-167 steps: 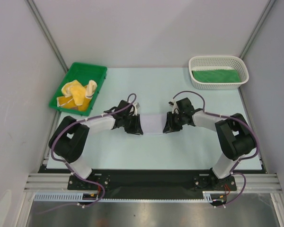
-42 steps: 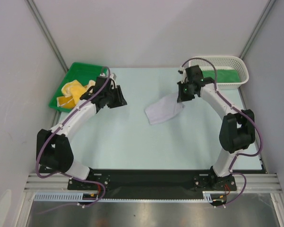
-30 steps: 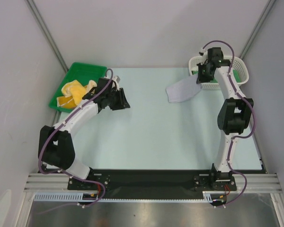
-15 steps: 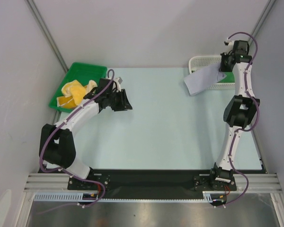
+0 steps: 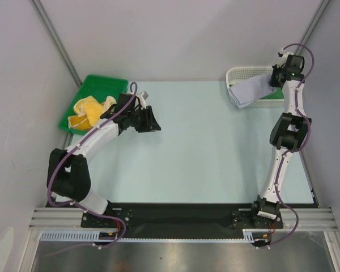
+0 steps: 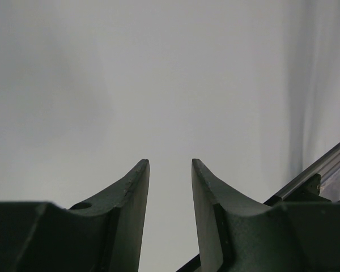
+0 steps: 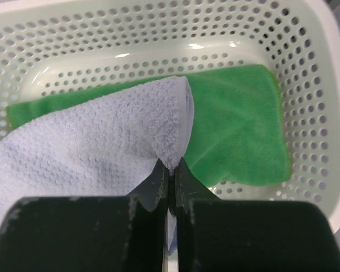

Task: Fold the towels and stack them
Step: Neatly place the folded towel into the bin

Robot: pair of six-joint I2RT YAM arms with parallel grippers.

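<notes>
My right gripper [image 7: 171, 164] is shut on the pale lavender towel [image 7: 90, 147], pinching its folded corner. The towel [image 5: 252, 90] hangs over the white mesh basket [image 5: 238, 73], draping across its left rim. A folded green towel [image 7: 238, 124] lies flat on the basket floor beneath it. Crumpled yellow towels [image 5: 90, 110] sit in the green tray [image 5: 102, 85] at the far left. My left gripper [image 5: 153, 122] hovers over the table just right of that tray, and in the left wrist view the left gripper [image 6: 170, 164] stands open with nothing between its fingers.
The white mesh basket [image 7: 306, 34] has high perforated walls around the green towel. Grey enclosure walls and slanted aluminium posts [image 5: 56, 42] border the pale table [image 5: 204, 147]. The right arm [image 5: 286, 130] stretches upright along the table's right side.
My right gripper has carried the lavender towel from the table's right centre up and right to over the basket. The left arm has risen and moved left.
</notes>
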